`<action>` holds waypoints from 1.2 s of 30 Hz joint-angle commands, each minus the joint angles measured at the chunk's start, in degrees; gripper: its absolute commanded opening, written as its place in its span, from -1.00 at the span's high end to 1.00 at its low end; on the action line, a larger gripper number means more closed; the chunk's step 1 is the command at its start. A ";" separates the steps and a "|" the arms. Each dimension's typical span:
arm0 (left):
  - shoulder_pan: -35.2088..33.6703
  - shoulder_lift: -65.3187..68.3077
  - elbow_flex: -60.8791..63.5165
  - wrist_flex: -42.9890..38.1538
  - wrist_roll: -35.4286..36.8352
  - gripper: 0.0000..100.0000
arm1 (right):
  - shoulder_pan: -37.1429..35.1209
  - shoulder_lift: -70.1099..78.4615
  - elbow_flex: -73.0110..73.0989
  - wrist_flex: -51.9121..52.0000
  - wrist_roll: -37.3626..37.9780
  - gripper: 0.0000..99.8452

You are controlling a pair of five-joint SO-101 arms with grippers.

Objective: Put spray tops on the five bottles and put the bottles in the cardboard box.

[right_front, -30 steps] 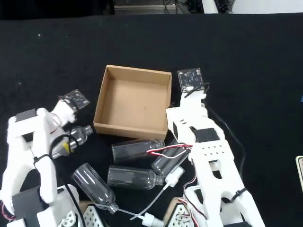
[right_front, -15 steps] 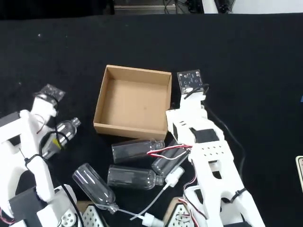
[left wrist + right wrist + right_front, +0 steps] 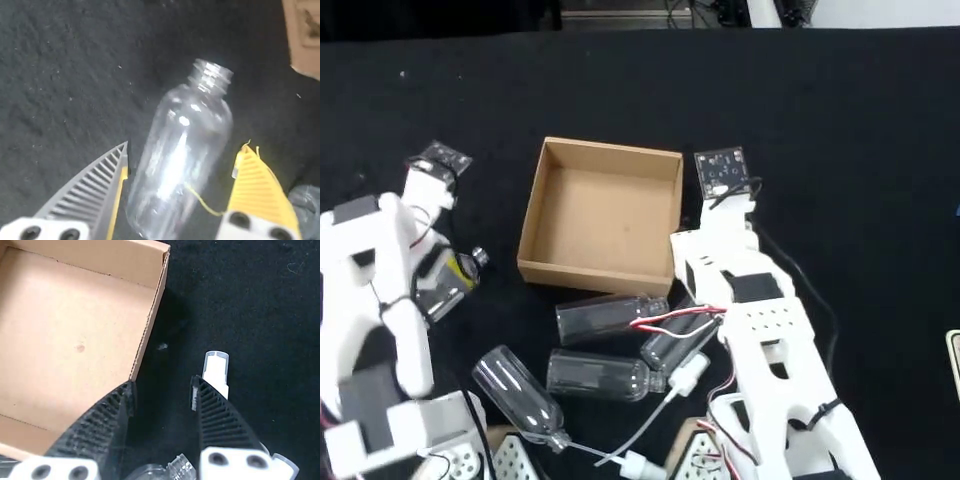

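- My left gripper (image 3: 183, 147) had its grey and yellow jaws closed on the lower body of a clear plastic bottle (image 3: 192, 115). The bottle's open neck pointed away from the wrist and had no top on it.
- From above, that bottle sat left of the square brown cardboard box (image 3: 588, 272) and apart from it. The box stood open on the black cloth table (image 3: 840, 150) with no bottle in it yet.
- My right gripper (image 3: 161, 387) hung just outside the box's right wall, jaws moderately apart with nothing between them. A small white spray top (image 3: 216, 371) lay just beyond one jaw.
- Four more clear bottles (image 3: 610, 318) lay on their sides in front of the box, none capped. A second white spray top (image 3: 688, 376) with a thin dip tube lay beside them.
- I judged the grip the weakest point. A smooth round body held low could twist or slip out if I swung the arm fast.
- Dropping this bottle into the box now would be a mistake, because it lacks its top.
- The right jaw was near the box wall, so a careless reach for the top could shove the box.
- A red-and-white cable (image 3: 665, 320) was draped over one lying bottle. Moving the right arm might drag that bottle or roll the pile.
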 commanded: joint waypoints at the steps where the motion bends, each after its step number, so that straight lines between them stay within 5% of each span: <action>1: 0.57 9.93 -9.54 1.41 0.97 0.36 | -0.26 -2.15 -0.04 0.09 0.09 0.67; 14: 0.48 14.51 -11.82 3.52 0.62 0.43 | -0.26 -2.51 -0.04 0.09 0.35 0.67; 22: 0.84 13.80 -5.05 -2.64 1.32 0.54 | -0.35 -2.33 -0.04 0.09 0.35 0.67; 36: -0.22 -2.55 -7.52 -1.76 19.16 0.55 | -0.35 -2.24 -0.13 0.09 0.09 0.67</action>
